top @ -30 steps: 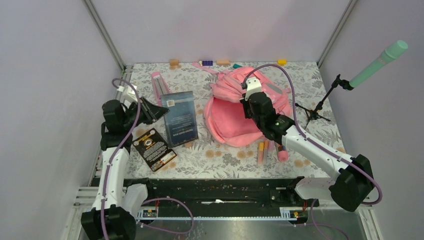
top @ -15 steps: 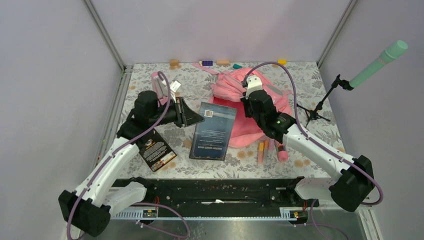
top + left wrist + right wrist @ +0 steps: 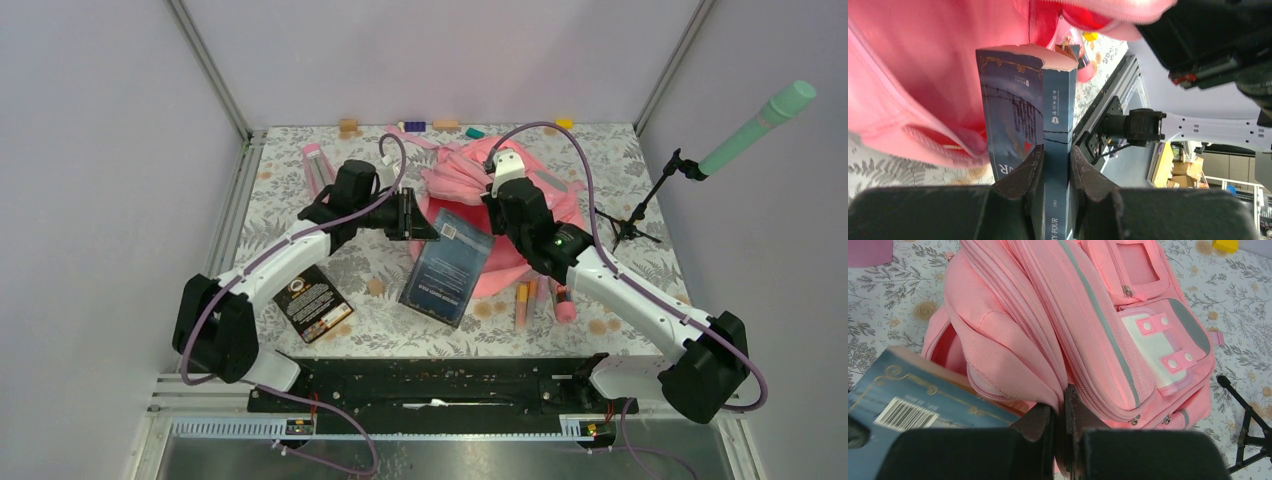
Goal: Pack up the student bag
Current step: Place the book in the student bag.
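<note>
Your bench (image 3: 620,170) has a grey floral cover. The student bag (image 3: 462,178) is the big lump on it, lying towards the back, right of centre. Just in front of the bag you've got a few markers (image 3: 522,303) side by side, orange and pink. A black booklet (image 3: 312,301) lies flat near the front left. The pink pencil case is at back left and the black tripod (image 3: 626,226) stands to the right of the bag. Along the far edge there's a row of little blocks: orange (image 3: 348,127), blue (image 3: 414,125), tan (image 3: 446,124), teal (image 3: 474,132) and yellow (image 3: 564,124).
</note>
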Robot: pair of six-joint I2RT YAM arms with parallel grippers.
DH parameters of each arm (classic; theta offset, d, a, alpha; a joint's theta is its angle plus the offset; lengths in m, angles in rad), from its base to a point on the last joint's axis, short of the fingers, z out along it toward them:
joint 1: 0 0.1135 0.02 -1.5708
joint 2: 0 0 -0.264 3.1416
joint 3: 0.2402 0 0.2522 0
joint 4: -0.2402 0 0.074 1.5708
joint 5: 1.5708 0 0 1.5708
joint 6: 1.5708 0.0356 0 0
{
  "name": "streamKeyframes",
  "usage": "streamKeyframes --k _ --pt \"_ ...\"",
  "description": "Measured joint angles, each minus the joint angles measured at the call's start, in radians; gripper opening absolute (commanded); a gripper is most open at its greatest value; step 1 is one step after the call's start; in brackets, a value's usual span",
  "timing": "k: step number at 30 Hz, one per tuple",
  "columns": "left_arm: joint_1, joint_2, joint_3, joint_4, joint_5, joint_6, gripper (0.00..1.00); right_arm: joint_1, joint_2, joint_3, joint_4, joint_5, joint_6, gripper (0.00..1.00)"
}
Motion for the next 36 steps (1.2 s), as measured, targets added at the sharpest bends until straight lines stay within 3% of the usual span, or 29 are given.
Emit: streamKeyframes --k 9,14,26,36 --pt "0.016 0.242 0.233 -0.048 -0.026 0.083 0.0 0.0 0.0 0.0 -0.006 0.0 0.0 0.0" --pt "0.033 0.38 0.327 -0.124 -0.114 0.146 0.0 0.0 -0.006 0.0 -0.02 0.0 0.0 0.0" --pt "0.033 0.439 0.312 -0.067 -0.25 0.218 0.04 0.0 -0.009 0.0 -0.029 -0.023 0.002 0.0" --pt "0.032 0.451 0.27 -0.022 -0.33 0.23 0.46 0.0 -0.009 0.0 -0.034 -0.034 0.014 0.0"
